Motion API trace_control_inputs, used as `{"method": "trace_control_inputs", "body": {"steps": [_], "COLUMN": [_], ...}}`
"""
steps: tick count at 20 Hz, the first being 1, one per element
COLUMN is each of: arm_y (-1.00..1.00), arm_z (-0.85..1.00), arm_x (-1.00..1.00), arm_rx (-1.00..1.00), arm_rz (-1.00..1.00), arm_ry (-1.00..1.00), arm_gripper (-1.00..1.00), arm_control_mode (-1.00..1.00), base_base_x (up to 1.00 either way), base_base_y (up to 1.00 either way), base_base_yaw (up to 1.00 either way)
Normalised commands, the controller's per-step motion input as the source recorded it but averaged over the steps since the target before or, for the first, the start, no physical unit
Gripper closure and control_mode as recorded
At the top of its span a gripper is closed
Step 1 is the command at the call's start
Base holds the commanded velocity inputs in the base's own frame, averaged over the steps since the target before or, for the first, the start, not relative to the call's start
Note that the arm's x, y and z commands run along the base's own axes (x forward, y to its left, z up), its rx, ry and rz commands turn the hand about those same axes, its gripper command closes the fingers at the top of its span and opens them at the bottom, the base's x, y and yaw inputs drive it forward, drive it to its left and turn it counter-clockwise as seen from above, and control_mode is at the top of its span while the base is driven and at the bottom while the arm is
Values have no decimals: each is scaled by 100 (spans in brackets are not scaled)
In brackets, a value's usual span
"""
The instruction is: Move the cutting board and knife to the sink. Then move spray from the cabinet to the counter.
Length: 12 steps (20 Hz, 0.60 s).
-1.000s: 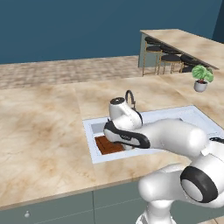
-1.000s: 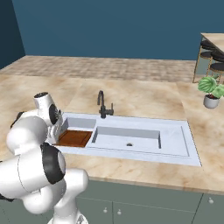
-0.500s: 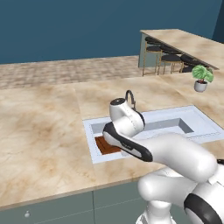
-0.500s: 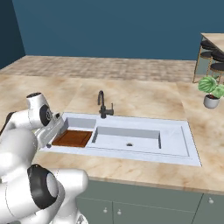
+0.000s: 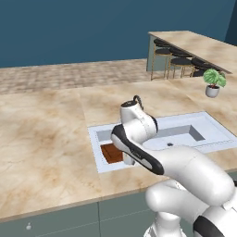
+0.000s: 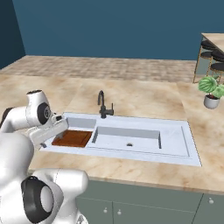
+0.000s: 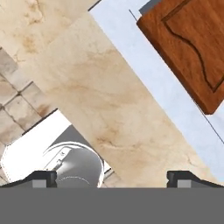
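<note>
The arm covers the right part of the board [image 5: 111,152] in the left base view, and most of the faucet [image 5: 137,99]. In the hand view the board [image 7: 192,48] runs off the top and right edges. The stools [image 6: 213,59] are cut by the right edge in the right base view.

Cutting board [image 7: 192,48] overlaps sink [image 7: 144,65] beside counter [image 7: 105,100].

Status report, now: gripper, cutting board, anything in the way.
Gripper open, holding nothing. Cutting board lying in the sink's left section, clear of the fingers. Faucet standing behind the basin, not blocking.
</note>
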Motion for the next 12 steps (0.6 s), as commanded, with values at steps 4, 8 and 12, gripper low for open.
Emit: {"method": "trace_control_inputs", "body": {"steps": [4,8,12], "arm_y": [-10,-8,-6], "arm_z": [19,26,17], "arm_x": [-36,-30,-26], "arm_rx": [2,0,0], "arm_rz": [-24,-19,-19], "arm_ry": [-6,-10,-1], "arm_gripper": [-100,-100,-100], "arm_control_mode": [-100,-100,-100], "base_base_x": [0,0,0], "base_base_y": [0,0,0], "base_base_yaw": [0,0,0]}}
